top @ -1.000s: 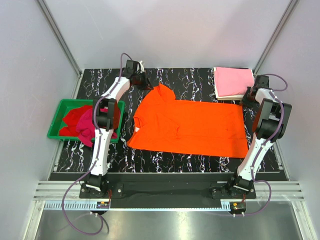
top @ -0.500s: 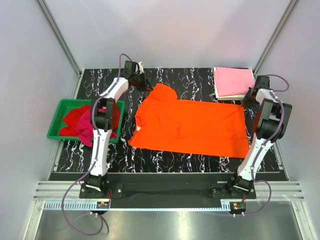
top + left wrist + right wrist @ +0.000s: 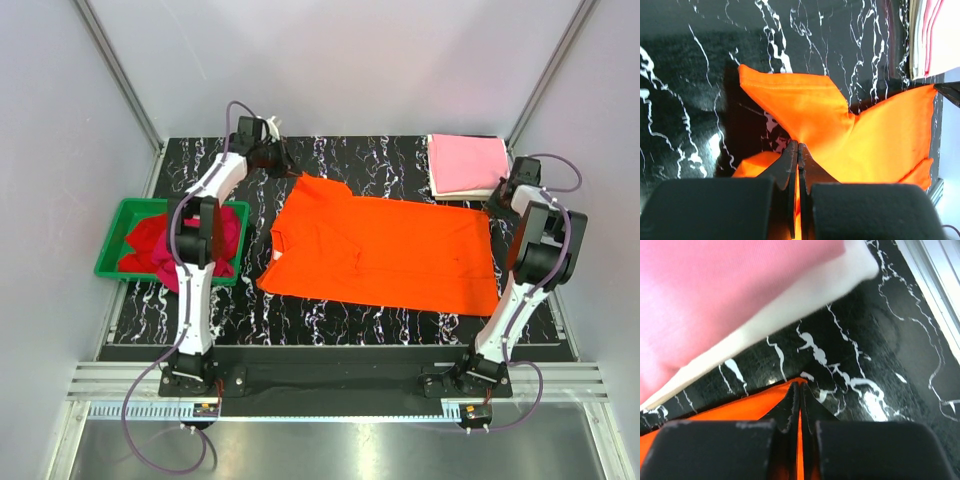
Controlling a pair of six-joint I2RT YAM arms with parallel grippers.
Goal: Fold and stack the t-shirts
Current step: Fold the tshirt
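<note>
The bright orange t-shirt (image 3: 385, 250) lies spread on the black marbled table (image 3: 380, 155). My left gripper (image 3: 280, 160) is shut on its far left sleeve; in the left wrist view (image 3: 798, 145) the orange cloth (image 3: 805, 105) fans out from between the jaws. My right gripper (image 3: 497, 200) is shut on the shirt's far right corner (image 3: 755, 405), seen in the right wrist view (image 3: 800, 385). A folded pink t-shirt (image 3: 467, 162) lies on a folded cream-white one (image 3: 790, 305) at the far right. Crimson-magenta and red shirts (image 3: 175, 245) lie heaped in the bin.
A green plastic bin (image 3: 112, 260) stands at the table's left edge. Grey walls close the cell on three sides. The folded stack sits just behind my right gripper. The table's right rim (image 3: 935, 275) runs close to it.
My left gripper has moved up with the sleeve. My right gripper has stayed at the corner.
</note>
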